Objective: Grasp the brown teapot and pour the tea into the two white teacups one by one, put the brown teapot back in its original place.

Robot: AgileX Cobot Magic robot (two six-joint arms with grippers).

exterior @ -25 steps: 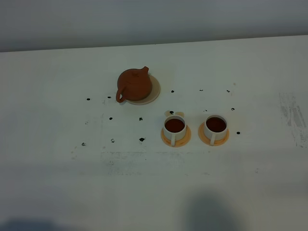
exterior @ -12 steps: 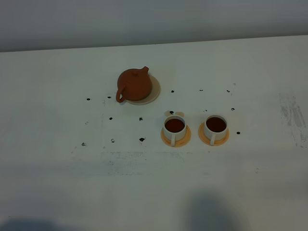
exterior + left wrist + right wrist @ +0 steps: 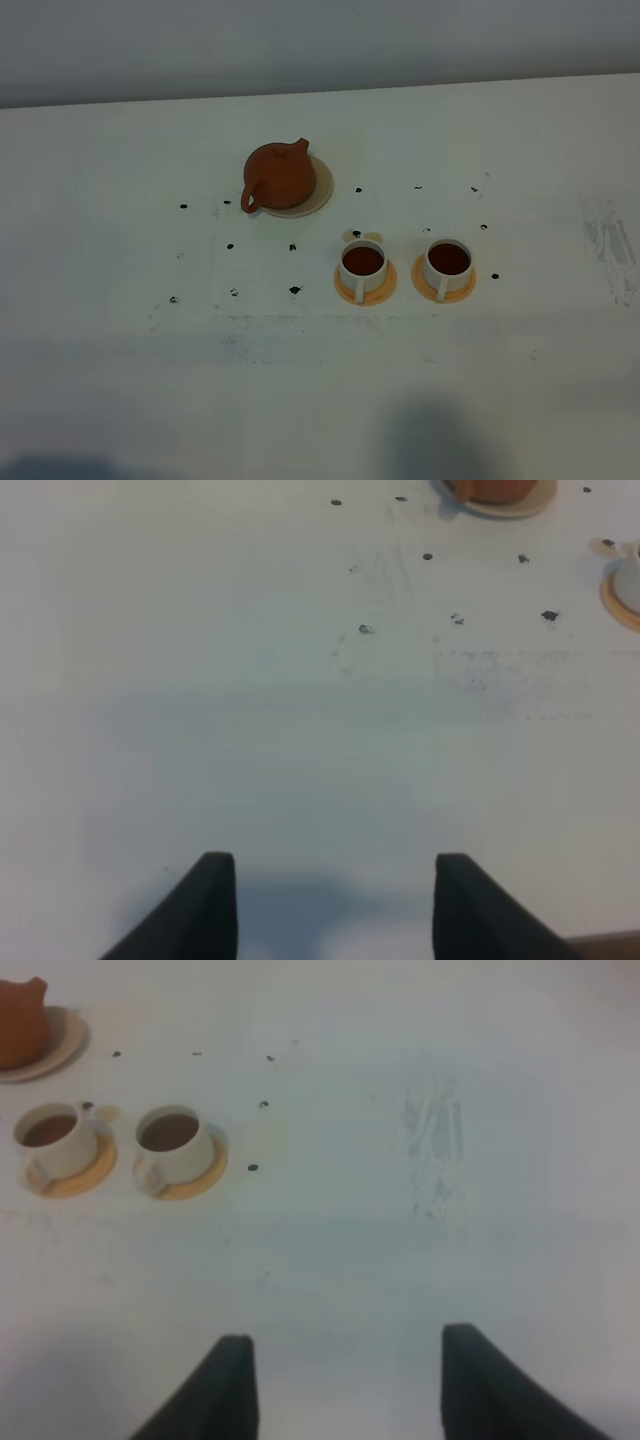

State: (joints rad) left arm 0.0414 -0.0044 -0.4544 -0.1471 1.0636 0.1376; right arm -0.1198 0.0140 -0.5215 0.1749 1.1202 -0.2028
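Observation:
The brown teapot (image 3: 279, 175) stands upright on its cream saucer (image 3: 318, 192) at the back of the white table, and its edge shows in both wrist views (image 3: 492, 489) (image 3: 22, 1022). In front of it to the right stand the two white teacups, one on the left (image 3: 362, 267) (image 3: 52, 1136) and one on the right (image 3: 448, 264) (image 3: 174, 1140), each on an orange saucer and holding dark tea. My left gripper (image 3: 326, 900) and right gripper (image 3: 347, 1378) both hang open and empty over bare table near the front edge, far from the pot and cups. Neither arm shows in the exterior view.
Small black marks (image 3: 295, 290) dot the table around the teapot and cups. A scuffed grey patch (image 3: 610, 240) lies near the right edge. The table's back edge (image 3: 320, 95) meets a grey wall. Arm shadows fall along the front.

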